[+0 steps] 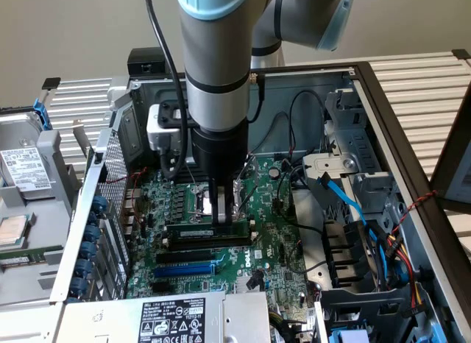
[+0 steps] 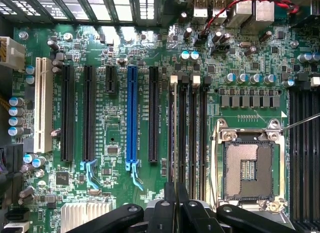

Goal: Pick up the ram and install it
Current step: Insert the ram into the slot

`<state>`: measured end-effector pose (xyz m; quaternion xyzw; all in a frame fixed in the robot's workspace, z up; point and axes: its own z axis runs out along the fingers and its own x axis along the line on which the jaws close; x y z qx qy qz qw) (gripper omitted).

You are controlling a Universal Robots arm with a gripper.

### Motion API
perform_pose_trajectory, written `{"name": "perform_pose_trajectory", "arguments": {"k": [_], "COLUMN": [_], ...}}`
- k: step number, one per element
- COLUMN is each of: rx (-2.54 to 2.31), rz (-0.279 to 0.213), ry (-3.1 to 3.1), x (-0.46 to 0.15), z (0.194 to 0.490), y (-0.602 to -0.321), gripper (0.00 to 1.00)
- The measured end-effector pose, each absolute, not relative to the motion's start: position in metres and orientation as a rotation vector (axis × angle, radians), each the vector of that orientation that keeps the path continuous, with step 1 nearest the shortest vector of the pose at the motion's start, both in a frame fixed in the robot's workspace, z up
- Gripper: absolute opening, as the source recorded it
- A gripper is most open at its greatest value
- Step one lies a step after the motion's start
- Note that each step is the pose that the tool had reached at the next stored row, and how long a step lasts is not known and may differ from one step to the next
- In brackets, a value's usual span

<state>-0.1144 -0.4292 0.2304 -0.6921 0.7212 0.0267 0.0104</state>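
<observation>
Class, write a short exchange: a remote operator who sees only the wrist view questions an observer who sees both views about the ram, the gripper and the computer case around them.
Operator: I look down along the ram. What does its side show?
Observer: A flat dark face with a small pale label. It stands on its long edge over the board.
Operator: How does the gripper hold it?
Observer: It hangs upright above the ram, shut on its upper edge near mid-length.
Operator: What lies beyond the board?
Observer: A blue cable runs through the drive bay at the exterior view's right.
</observation>
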Motion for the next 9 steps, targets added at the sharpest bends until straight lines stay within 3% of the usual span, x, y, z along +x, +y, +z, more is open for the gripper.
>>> {"name": "perform_pose_trajectory", "arguments": {"k": [9], "rx": [-2.152], "rz": [0.063], "ry": [2.241], "x": [-0.1158], "z": [0.2303], "y": [-0.4287], "gripper": [0.13]}}
